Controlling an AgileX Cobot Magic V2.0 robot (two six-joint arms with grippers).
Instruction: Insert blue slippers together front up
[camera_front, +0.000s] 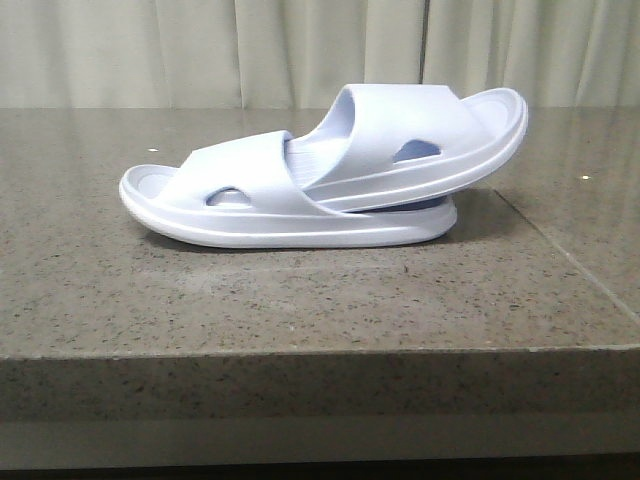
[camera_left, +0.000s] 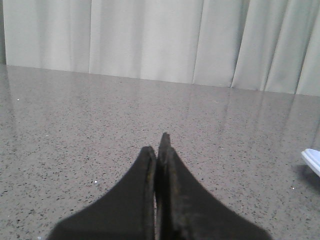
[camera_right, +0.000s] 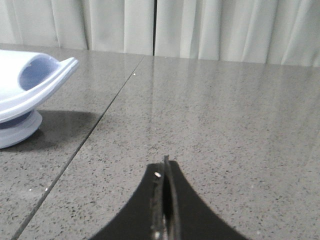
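Note:
Two pale blue slippers lie nested on the grey stone table (camera_front: 300, 300). The lower slipper (camera_front: 250, 205) rests flat on its sole. The upper slipper (camera_front: 420, 140) is tucked under the lower one's strap and tilts up to the right. Neither gripper shows in the front view. My left gripper (camera_left: 159, 145) is shut and empty over bare table, with a slipper's edge (camera_left: 312, 160) off to one side. My right gripper (camera_right: 165, 165) is shut and empty, apart from the upper slipper's raised end (camera_right: 35, 85).
A seam (camera_front: 570, 255) runs across the tabletop right of the slippers. The table's front edge (camera_front: 320, 350) is near the camera. Pale curtains (camera_front: 300, 50) hang behind the table.

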